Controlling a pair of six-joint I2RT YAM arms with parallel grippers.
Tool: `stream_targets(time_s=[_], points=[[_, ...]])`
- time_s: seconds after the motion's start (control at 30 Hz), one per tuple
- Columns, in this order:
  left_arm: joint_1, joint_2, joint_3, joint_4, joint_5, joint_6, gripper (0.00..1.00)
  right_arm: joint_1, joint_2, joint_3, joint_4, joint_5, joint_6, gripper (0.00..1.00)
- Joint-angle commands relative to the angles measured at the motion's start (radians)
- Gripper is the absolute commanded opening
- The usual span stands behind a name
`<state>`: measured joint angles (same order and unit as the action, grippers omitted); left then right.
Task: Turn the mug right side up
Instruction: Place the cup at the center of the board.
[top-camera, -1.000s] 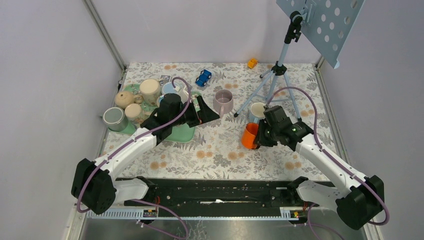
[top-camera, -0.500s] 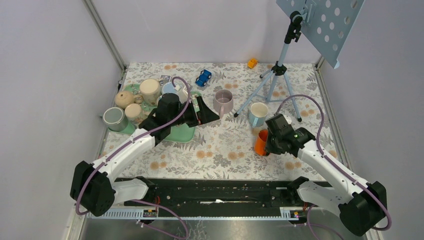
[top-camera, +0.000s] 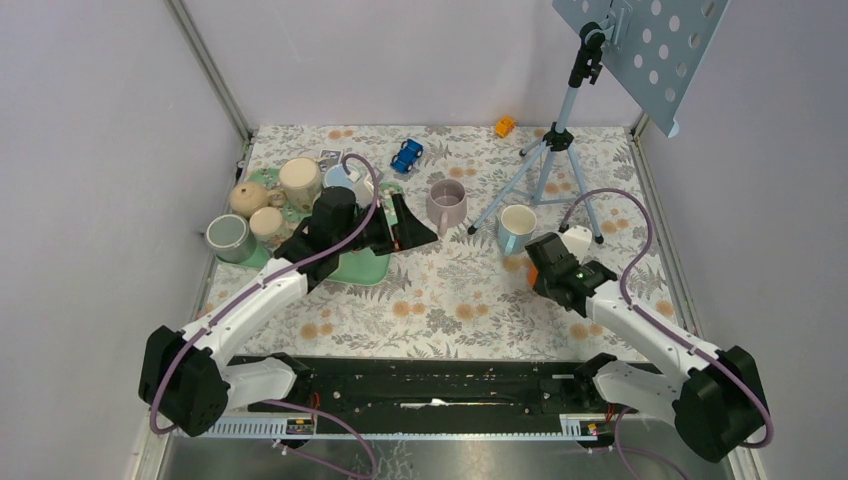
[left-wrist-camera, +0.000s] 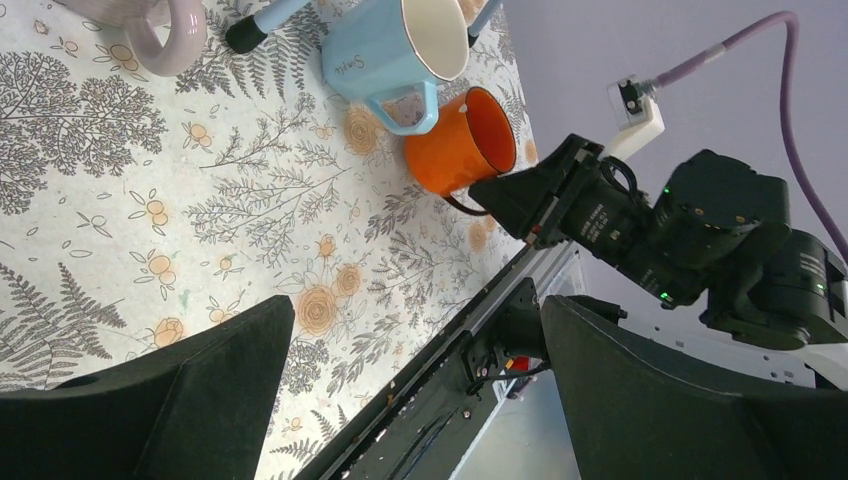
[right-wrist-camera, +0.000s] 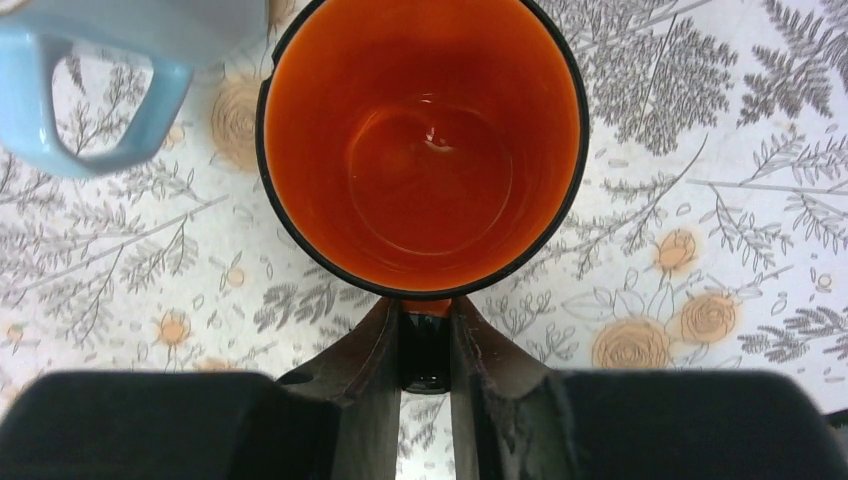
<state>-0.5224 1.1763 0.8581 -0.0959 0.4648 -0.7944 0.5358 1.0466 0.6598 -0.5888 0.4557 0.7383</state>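
Nearest you on the right, your right gripper (right-wrist-camera: 425, 320) has its jaws pinched almost together on the dark handle of the orange mug (right-wrist-camera: 420, 150). The mug sits upright, mouth up and empty inside, over the flowered table (right-wrist-camera: 700, 200) at its right side. Whether its base rests on the cloth you cannot tell. Just beyond it stands a blue mug (top-camera: 516, 227), its handle turned toward the orange one and just beside it. Over on the left, your left gripper (top-camera: 410, 225) hangs with its jaws spread wide and nothing between them, beside the green tray (top-camera: 365, 268). A lilac mug (top-camera: 447, 205) stands just past it. Farther back are the tripod (top-camera: 550, 150) and a blue toy car (top-camera: 406, 155).
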Motion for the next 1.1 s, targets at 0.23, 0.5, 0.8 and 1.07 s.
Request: stream_targets(time_s=[0.23,0.5,0.8,1.07], points=[[0.007,-0.057,0.031,-0.018,0.008,0.023,0.99,-0.065,0.124,-0.010,0.365,0.186,-0.097,0.00],[0.007,-0.065,0.032,-0.034,0.003,0.020,0.99,-0.148,0.181,-0.012,0.492,0.093,-0.176,0.00],[0.007,-0.067,0.029,-0.041,0.004,0.015,0.99,-0.200,0.260,0.002,0.571,0.022,-0.217,0.02],[0.007,-0.062,0.030,-0.048,-0.003,0.017,0.99,-0.214,0.303,0.040,0.580,-0.032,-0.231,0.06]])
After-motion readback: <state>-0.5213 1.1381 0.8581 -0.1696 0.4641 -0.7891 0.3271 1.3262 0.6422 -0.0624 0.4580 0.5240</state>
